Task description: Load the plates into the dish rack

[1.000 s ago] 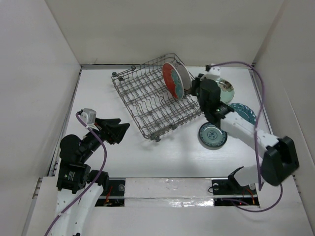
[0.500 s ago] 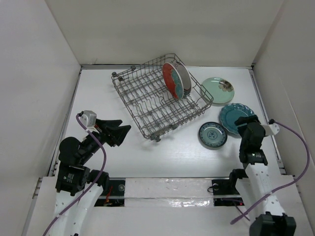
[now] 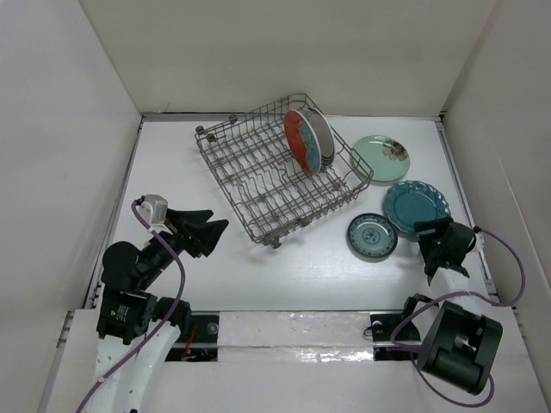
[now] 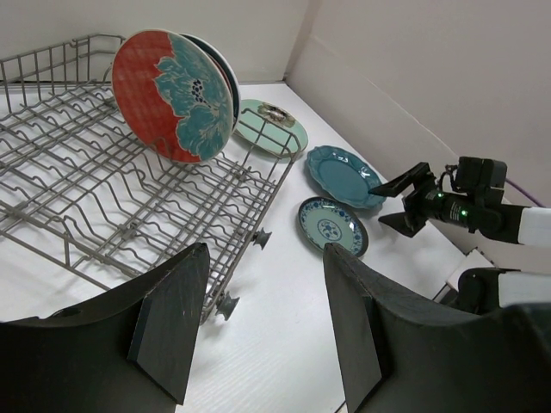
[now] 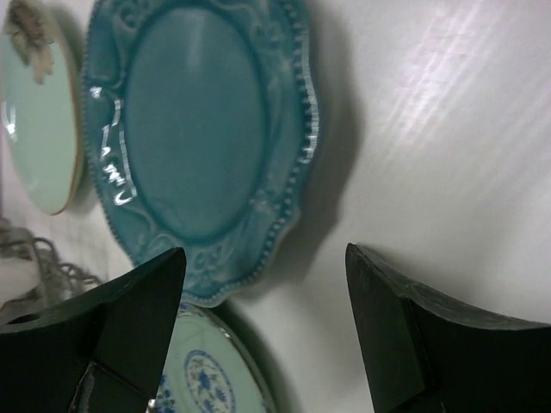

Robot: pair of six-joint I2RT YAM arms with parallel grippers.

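Plates [image 3: 381,157]: counted five, two in the dish rack [image 3: 258,181] and three flat on the table [image 3: 172,163]. Found the red-and-teal floral plate [image 4: 172,95] upright at the rack's right end, with a second plate [image 4: 227,82] tight behind it. Saw only a dark rim and a sliver of pale face there, so could not make out its pattern. Saw the pale mint plate [image 4: 274,129], the dark teal scalloped plate [image 4: 344,175] and the ringed teal plate [image 4: 331,228] to the right of the rack, the last two meeting at the rims. In the right wrist view, found the mint plate cut off at the left edge and the ringed plate half lost at the bottom.

Found the right gripper [image 5: 263,254] spread wide and empty, low by the scalloped plate's near rim. Found the left gripper [image 4: 265,254] likewise spread and empty, facing the rack.

Had seen the right gripper up at the rack beside the floral plate a second before, since drawn back. Noted no shift in plates, rack or left gripper.
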